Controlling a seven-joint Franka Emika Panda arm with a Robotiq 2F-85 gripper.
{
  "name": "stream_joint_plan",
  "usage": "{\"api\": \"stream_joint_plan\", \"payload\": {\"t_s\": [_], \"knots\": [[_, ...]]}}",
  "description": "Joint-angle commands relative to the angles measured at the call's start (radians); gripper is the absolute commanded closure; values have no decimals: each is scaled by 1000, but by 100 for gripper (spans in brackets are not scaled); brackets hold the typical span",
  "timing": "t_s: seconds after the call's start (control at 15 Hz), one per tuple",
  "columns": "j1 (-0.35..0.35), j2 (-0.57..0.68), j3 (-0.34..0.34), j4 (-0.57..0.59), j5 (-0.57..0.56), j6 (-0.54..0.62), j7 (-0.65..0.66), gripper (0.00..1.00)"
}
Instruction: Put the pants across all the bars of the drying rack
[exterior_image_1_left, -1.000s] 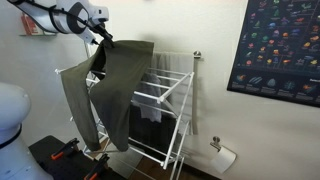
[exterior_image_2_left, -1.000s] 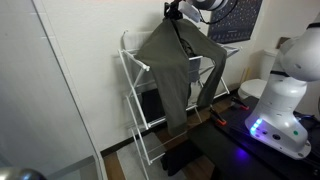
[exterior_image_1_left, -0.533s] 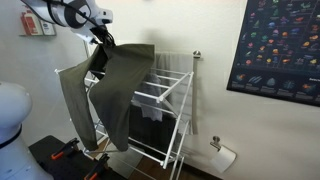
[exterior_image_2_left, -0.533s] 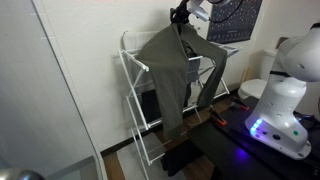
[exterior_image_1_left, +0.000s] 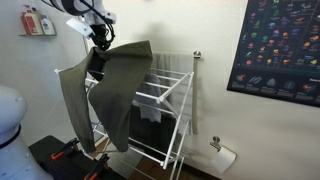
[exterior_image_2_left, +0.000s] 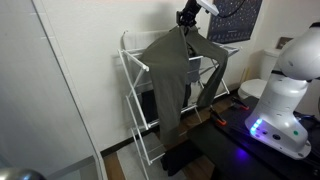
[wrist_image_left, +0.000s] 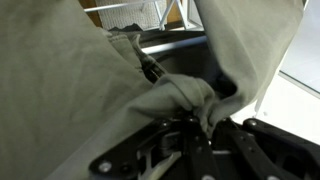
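gripper (wrist_image_left: 197, 121) is pinching a bunched-up fold of the pants (wrist_image_left: 60, 90). fabric fills most of the frame, with a bit of drying rack (wrist_image_left: 140, 14) up top.

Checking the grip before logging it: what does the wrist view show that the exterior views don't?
Only the wrist view: the pincer pinching a bunched fold of the pants up close. Only the exterior views: the whole drying rack, the pants' legs hanging down its side, a wall poster. Both: the olive-grey pants in the pincer's hold.
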Motion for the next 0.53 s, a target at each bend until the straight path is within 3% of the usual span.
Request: {"api": "stream_joint_plan", "payload": {"t_s": [0.0, 0.47], "knots": [[-67, 9, 41, 63, 44, -185, -48, 98], [-127, 76, 57, 192, 52, -568, -118, 98]]}}
